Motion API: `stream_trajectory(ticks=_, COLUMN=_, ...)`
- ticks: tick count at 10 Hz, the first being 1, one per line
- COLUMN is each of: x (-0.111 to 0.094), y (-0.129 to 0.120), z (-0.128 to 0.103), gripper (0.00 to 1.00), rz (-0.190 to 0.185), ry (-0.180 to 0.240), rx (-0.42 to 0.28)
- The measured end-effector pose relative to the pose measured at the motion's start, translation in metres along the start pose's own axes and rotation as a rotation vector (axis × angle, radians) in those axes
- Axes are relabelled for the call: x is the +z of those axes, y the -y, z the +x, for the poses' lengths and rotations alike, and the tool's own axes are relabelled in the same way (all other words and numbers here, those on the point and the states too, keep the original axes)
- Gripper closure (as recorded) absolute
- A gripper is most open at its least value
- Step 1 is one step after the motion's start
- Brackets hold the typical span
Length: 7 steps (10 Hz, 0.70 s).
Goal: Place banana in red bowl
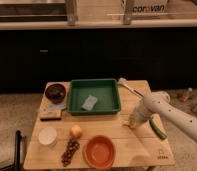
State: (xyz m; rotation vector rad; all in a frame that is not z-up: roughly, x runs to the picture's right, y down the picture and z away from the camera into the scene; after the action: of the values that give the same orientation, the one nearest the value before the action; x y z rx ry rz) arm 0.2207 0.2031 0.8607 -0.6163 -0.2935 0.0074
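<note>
Banana [131, 124] mostly hidden under my gripper [135, 119], just right of the green tray [93, 96].

From the left: the red bowl [99, 151] sits near the front edge of the wooden table [142, 150], orange-red and shallow, well apart from the banana. Of the banana I make out only a pale-yellow sliver on the boards. The gripper stands right over it, touching or nearly so. It is shut, but I cannot tell whether it has hold of anything thin. The white arm [174, 114] runs off the right edge.
</note>
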Motion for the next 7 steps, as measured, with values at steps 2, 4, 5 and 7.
stream_trajectory(ticks=2, x=0.0029, y=-0.0031, z=-0.0013, gripper=1.00, rz=-0.004, ry=-0.019, rx=-0.005)
stream_trajectory(ticks=4, x=0.0015, y=-0.0028, z=-0.0010, gripper=1.00, rz=-0.002, ry=-0.026, rx=-0.007)
stream_trajectory(ticks=5, x=0.0009, y=-0.0025, z=-0.0008, gripper=1.00, rz=-0.001, ry=-0.027, rx=-0.008)
stream_trajectory(ticks=7, x=0.0008, y=-0.0024, z=-0.0043, gripper=1.00, rz=-0.008, ry=-0.047, rx=-0.023)
